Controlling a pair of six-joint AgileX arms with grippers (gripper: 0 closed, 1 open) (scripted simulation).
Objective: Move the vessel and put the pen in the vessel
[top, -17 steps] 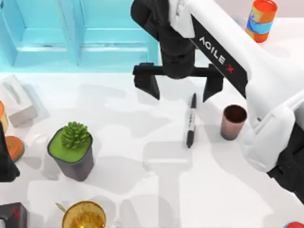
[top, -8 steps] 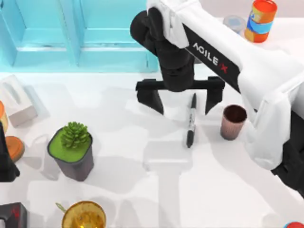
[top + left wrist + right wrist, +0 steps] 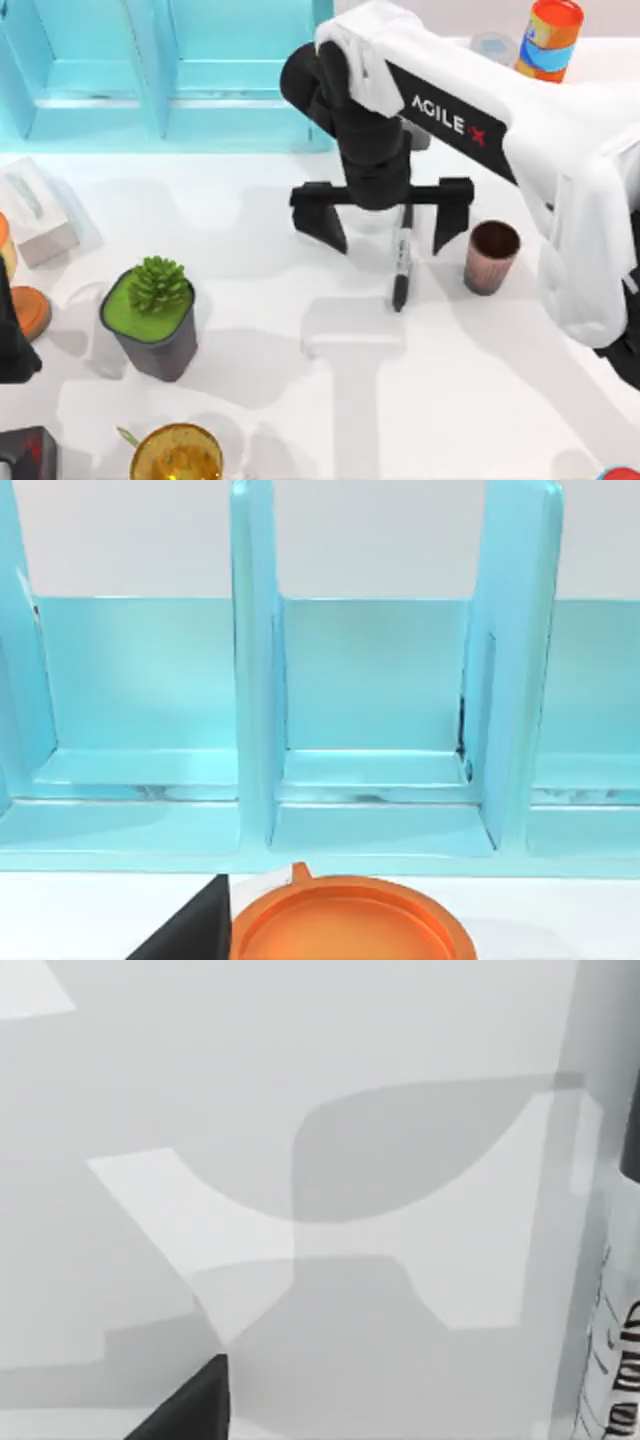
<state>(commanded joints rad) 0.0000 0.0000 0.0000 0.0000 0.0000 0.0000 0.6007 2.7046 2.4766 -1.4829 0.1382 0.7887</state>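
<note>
Pen (image 3: 401, 262) lies flat on white surface (image 3: 330, 380), vessel (image 3: 491, 256) upright just right of it, apart. Plant pot (image 3: 152, 312) and golden goblet (image 3: 176, 455) well left of pen. Right gripper (image 3: 387, 230) hangs over pen's top end, jaws wide open, straddling it. Left gripper parked well left of pen by the orange lid (image 3: 350, 925); can't tell its jaws.

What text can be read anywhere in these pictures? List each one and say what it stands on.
"AGILE X", white letters with a red X, on the black panel of the right arm, above the open right gripper.
Dark print on the pen, lying flat on the table: too small to read from above, cut off in the right wrist view.
Bands on the orange can: no readable text.
</note>
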